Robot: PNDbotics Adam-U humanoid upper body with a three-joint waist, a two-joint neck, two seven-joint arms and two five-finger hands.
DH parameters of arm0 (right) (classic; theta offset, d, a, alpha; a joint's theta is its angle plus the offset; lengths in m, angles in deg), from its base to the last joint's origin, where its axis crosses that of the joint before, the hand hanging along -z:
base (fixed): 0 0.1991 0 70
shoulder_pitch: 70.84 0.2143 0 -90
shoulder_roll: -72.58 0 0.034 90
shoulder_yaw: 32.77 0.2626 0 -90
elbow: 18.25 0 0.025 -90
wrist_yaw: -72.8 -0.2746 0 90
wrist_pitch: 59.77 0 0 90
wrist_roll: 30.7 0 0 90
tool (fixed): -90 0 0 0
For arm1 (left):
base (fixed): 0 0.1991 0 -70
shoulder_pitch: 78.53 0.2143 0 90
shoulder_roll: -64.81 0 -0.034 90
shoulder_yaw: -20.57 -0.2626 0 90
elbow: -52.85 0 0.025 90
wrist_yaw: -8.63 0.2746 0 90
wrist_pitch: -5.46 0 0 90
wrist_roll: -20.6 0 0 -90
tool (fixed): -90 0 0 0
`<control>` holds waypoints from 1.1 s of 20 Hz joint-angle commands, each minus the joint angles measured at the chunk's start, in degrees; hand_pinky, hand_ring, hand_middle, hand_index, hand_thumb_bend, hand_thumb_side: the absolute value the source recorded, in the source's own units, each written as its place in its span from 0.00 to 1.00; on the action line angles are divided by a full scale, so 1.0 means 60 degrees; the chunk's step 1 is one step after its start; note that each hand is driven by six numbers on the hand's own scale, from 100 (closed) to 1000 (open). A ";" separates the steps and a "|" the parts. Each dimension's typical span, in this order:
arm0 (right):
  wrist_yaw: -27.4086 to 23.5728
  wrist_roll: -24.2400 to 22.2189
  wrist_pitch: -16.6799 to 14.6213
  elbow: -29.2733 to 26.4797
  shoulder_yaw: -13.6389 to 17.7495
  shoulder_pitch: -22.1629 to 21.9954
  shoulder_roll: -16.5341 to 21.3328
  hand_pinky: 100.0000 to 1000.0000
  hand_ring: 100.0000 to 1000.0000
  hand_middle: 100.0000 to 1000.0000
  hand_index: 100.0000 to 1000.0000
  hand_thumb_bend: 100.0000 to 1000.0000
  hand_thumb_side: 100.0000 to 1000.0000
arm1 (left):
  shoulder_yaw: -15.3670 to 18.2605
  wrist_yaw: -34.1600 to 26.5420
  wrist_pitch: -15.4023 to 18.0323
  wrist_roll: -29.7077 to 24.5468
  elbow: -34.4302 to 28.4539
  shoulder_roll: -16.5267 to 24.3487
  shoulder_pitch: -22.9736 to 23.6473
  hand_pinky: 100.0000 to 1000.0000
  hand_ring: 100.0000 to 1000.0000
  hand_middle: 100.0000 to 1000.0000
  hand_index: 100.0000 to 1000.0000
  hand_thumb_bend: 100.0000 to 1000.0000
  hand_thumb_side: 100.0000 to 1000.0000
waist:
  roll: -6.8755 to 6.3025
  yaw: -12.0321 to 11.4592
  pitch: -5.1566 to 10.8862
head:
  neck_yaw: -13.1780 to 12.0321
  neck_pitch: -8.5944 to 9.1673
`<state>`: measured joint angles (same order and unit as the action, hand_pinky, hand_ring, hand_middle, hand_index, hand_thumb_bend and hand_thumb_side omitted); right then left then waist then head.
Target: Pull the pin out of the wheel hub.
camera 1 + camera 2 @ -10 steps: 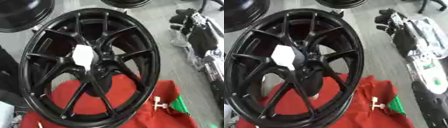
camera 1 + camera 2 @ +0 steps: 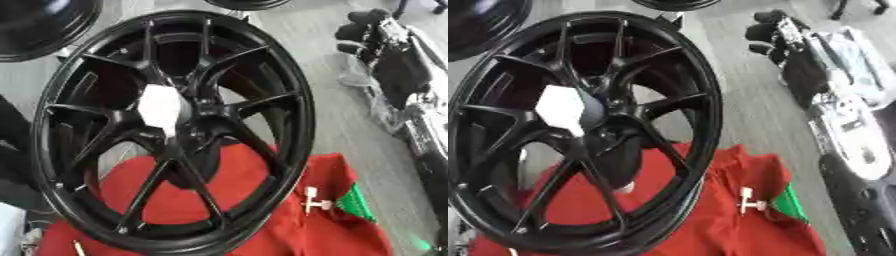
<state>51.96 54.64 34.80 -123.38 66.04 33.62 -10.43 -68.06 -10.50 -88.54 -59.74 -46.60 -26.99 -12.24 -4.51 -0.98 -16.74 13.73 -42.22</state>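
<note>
Wheel hub (image 2: 188, 117) glossy black, thin spokes, on red cloth (image 2: 297, 230)

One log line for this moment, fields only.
wheel hub: face up on red cloth | white patch at centre | small white part on cloth | right hand: raised, apart | left hand: unseen

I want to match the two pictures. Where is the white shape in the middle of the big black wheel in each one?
Left eye view: the white shape sits on the wheel hub, a little left of the picture's centre.
Right eye view: the white shape is on the same hub, nearer the left edge.
Shared landmark: the small white piece on the red cloth, lower right of the black wheel in both.
</note>
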 commanded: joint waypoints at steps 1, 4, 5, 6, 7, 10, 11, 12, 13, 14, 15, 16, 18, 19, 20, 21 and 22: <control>0.0027 0.0023 -0.0026 -0.0140 0.0103 0.0001 0.0289 0.82 0.79 0.63 0.75 0.00 0.68 | -0.0121 0.0150 0.0093 -0.0135 -0.0440 0.0745 -0.0496 0.76 0.82 0.74 0.78 0.00 0.66 | -0.0015 -0.0008 0.0204 | 0.0025 -0.0040; 0.0082 0.0012 -0.0013 -0.0117 0.0082 -0.0089 0.0357 0.82 0.79 0.63 0.75 0.00 0.68 | -0.0656 0.0323 0.0025 -0.0480 -0.0804 0.1466 -0.1178 0.76 0.83 0.77 0.80 0.00 0.62 | -0.0110 -0.0046 0.0274 | 0.0057 -0.0065; 0.0093 0.0003 -0.0008 -0.0115 0.0072 -0.0124 0.0378 0.82 0.79 0.63 0.75 0.00 0.68 | -0.0873 0.0435 -0.0024 -0.0615 -0.0969 0.1698 -0.1408 0.76 0.83 0.78 0.81 0.00 0.61 | -0.0146 -0.0057 0.0292 | 0.0076 -0.0070; 0.0080 -0.0013 -0.0001 -0.0120 0.0060 -0.0157 0.0397 0.82 0.79 0.63 0.75 0.00 0.68 | -0.1100 0.0543 -0.0107 -0.0755 -0.1165 0.1932 -0.1640 0.77 0.83 0.78 0.82 0.00 0.61 | -0.0179 -0.0064 0.0303 | 0.0102 -0.0075; 0.0063 -0.0023 0.0003 -0.0129 0.0059 -0.0187 0.0415 0.82 0.79 0.63 0.75 0.00 0.68 | -0.1329 0.0617 -0.0220 -0.0896 -0.1357 0.2164 -0.1872 0.77 0.83 0.78 0.82 0.00 0.60 | -0.0205 -0.0072 0.0311 | 0.0121 -0.0084; 0.0078 -0.0005 0.0015 -0.0128 0.0086 -0.0271 0.0462 0.82 0.79 0.63 0.75 0.00 0.69 | -0.2090 0.0607 -0.0665 -0.1365 -0.1866 0.2929 -0.2635 0.77 0.83 0.78 0.82 0.00 0.59 | -0.0250 -0.0112 0.0321 | 0.0141 -0.0107; 0.0100 -0.0003 0.0013 -0.0130 0.0085 -0.0296 0.0476 0.82 0.79 0.63 0.75 0.00 0.69 | -0.2342 0.0577 -0.0818 -0.1520 -0.2005 0.3180 -0.2887 0.77 0.83 0.78 0.82 0.00 0.58 | -0.0261 -0.0127 0.0324 | 0.0140 -0.0118; 0.0130 -0.0006 0.0011 -0.0132 0.0079 -0.0319 0.0492 0.82 0.79 0.63 0.75 0.00 0.69 | -0.2598 0.0564 -0.0975 -0.1678 -0.2143 0.3437 -0.3144 0.77 0.83 0.78 0.82 0.00 0.58 | -0.0273 -0.0139 0.0329 | 0.0140 -0.0126; 0.0161 -0.0012 0.0008 -0.0135 0.0070 -0.0339 0.0507 0.82 0.79 0.63 0.75 0.00 0.69 | -0.2855 0.0582 -0.1132 -0.1835 -0.2285 0.3694 -0.3400 0.77 0.82 0.78 0.82 0.00 0.57 | -0.0283 -0.0148 0.0335 | 0.0145 -0.0130; 0.0187 -0.0020 0.0005 -0.0138 0.0058 -0.0354 0.0518 0.82 0.79 0.63 0.75 0.00 0.69 | -0.3109 0.0629 -0.1271 -0.1992 -0.2405 0.3948 -0.3654 0.78 0.82 0.78 0.82 0.00 0.56 | -0.0290 -0.0148 0.0342 | 0.0141 -0.0135; 0.0206 -0.0030 0.0002 -0.0141 0.0044 -0.0361 0.0524 0.82 0.79 0.63 0.75 0.00 0.69 | -0.3364 0.0669 -0.1347 -0.2149 -0.2466 0.4203 -0.3909 0.78 0.82 0.77 0.81 0.00 0.56 | -0.0293 -0.0138 0.0349 | 0.0123 -0.0139; 0.0220 -0.0045 0.0001 -0.0144 0.0025 -0.0362 0.0529 0.82 0.79 0.63 0.75 0.00 0.69 | -0.3630 0.0689 -0.1373 -0.2314 -0.2496 0.4471 -0.4178 0.78 0.82 0.78 0.82 0.00 0.56 | -0.0296 -0.0119 0.0354 | 0.0095 -0.0139; 0.0236 -0.0076 0.0005 -0.0144 -0.0011 -0.0346 0.0530 0.82 0.79 0.63 0.75 0.00 0.69 | -0.4094 0.0636 -0.1447 -0.2627 -0.2517 0.4980 -0.4687 0.79 0.83 0.78 0.82 0.00 0.57 | -0.0300 -0.0071 0.0348 | 0.0028 -0.0120; 0.0242 -0.0094 0.0009 -0.0143 -0.0030 -0.0333 0.0530 0.82 0.79 0.63 0.75 0.00 0.69 | -0.4335 0.0603 -0.1529 -0.2781 -0.2521 0.5230 -0.4937 0.79 0.83 0.79 0.83 0.00 0.58 | -0.0304 -0.0043 0.0342 | -0.0009 -0.0109; 0.0249 -0.0114 0.0014 -0.0141 -0.0051 -0.0319 0.0532 0.82 0.79 0.63 0.75 0.00 0.69 | -0.4575 0.0589 -0.1630 -0.2931 -0.2522 0.5472 -0.5181 0.80 0.84 0.79 0.83 0.00 0.58 | -0.0311 -0.0013 0.0336 | -0.0047 -0.0100; 0.0258 -0.0129 0.0019 -0.0138 -0.0064 -0.0309 0.0532 0.82 0.79 0.63 0.75 0.00 0.70 | -0.4821 0.0580 -0.1735 -0.3086 -0.2523 0.5651 -0.5434 0.81 0.84 0.81 0.85 0.00 0.61 | -0.0315 0.0005 0.0328 | -0.0070 -0.0092; 0.0273 -0.0139 0.0023 -0.0131 -0.0073 -0.0310 0.0539 0.82 0.79 0.63 0.75 0.00 0.70 | -0.5072 0.0613 -0.1867 -0.3243 -0.2523 0.5739 -0.5688 0.82 0.85 0.81 0.85 0.00 0.61 | -0.0323 0.0008 0.0323 | -0.0077 -0.0086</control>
<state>53.28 54.09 35.07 -123.38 65.60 31.22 -8.91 -97.44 -6.76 -99.14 -78.06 -60.92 4.53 -45.18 -6.67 -0.94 -16.01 13.57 -42.82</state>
